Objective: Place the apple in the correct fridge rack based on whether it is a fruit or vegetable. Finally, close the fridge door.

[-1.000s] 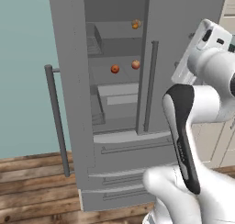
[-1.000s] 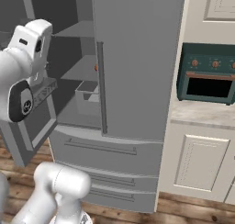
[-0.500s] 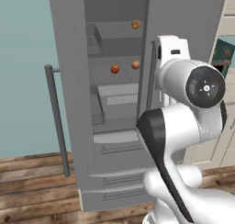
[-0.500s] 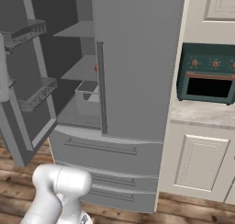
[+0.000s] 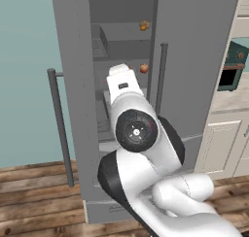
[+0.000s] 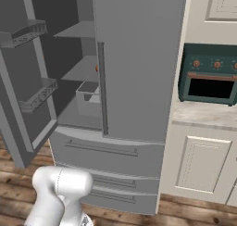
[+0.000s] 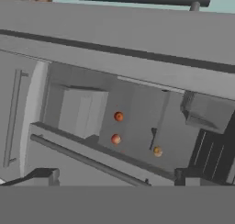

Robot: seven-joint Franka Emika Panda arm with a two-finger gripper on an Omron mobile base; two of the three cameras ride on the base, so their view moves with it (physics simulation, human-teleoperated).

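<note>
Inside the open fridge, the apple [image 5: 144, 68] rests near the right edge of the middle fridge rack [image 5: 127, 63], well ahead of the gripper [image 7: 119, 178], whose finger spread I cannot tell; nothing sits between its tips.

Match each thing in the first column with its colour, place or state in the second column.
Things:
1. oven
2. left fridge door
3. orange-brown fruit
4. floor

Colour, place or state:
A. standing open
B. brown wood planks
C. dark green
D. on the top shelf inside the fridge

Pairs: 1-C, 2-A, 3-D, 4-B
</note>
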